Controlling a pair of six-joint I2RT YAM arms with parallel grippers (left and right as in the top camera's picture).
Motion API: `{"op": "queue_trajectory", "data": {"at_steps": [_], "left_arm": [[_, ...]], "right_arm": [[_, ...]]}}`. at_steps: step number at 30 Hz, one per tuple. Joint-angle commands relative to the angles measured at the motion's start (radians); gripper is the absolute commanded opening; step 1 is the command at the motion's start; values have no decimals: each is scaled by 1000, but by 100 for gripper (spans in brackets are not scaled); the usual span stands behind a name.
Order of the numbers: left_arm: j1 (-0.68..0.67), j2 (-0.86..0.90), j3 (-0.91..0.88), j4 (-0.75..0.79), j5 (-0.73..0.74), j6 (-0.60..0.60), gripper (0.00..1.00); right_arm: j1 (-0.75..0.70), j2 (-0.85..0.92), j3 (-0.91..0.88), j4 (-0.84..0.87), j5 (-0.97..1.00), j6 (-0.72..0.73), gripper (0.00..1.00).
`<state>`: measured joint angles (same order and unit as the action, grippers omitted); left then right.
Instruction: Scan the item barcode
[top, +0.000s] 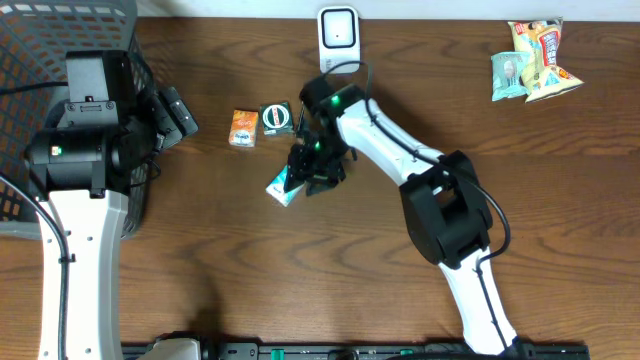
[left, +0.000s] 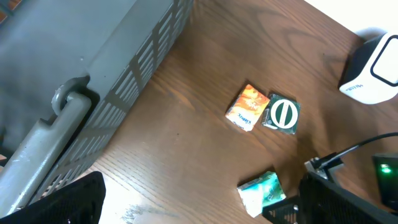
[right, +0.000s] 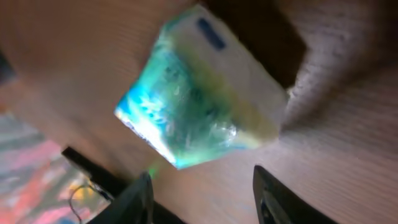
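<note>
At table centre, near-left of the right arm's wrist: item for scanning.

- Item: small teal-and-white packet (top: 283, 187). It lies flat on the wood, with its long axis running diagonally from near-left to far-right. You cannot read a barcode on any face that shows.
- Tool: right gripper (right: 202, 194). Its jaws stand apart and nothing sits between them. In the wrist view the packet lies just past the fingertips, touching neither finger as far as you can tell.
- Target: white scanner (top: 338, 30), upright at the far edge of the table. From the packet it lies far and a little to the right, well apart.
- Second tool: left gripper (top: 172, 115). It is spread wide and empty, parked beside the grey basket (top: 40, 40) at the left, well apart from the packet.
- Neighbours: orange packet (top: 243, 128) and green-circle packet (top: 276, 118) sit side by side, just far-left of the item.

Judgement: your right arm is much the nearer of the two. The move probably depends on closing across the packet's short width and then carrying it away from you toward the scanner, keeping clear of the two neighbouring packets.
</note>
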<state>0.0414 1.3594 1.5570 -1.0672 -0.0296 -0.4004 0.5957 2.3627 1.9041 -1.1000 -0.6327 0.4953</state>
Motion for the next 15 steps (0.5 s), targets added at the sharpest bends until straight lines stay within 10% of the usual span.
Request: {"op": "queue_trajectory", "data": {"at_steps": [1,15], "left_arm": [[4,-6,0,-2,-5,-9,98],[4,-6,0,-2,-5,-9,98]], "right_arm": [[13,-5,-28,39,4,135,46],[-19,-5,-36,341,108,156,38]]}}
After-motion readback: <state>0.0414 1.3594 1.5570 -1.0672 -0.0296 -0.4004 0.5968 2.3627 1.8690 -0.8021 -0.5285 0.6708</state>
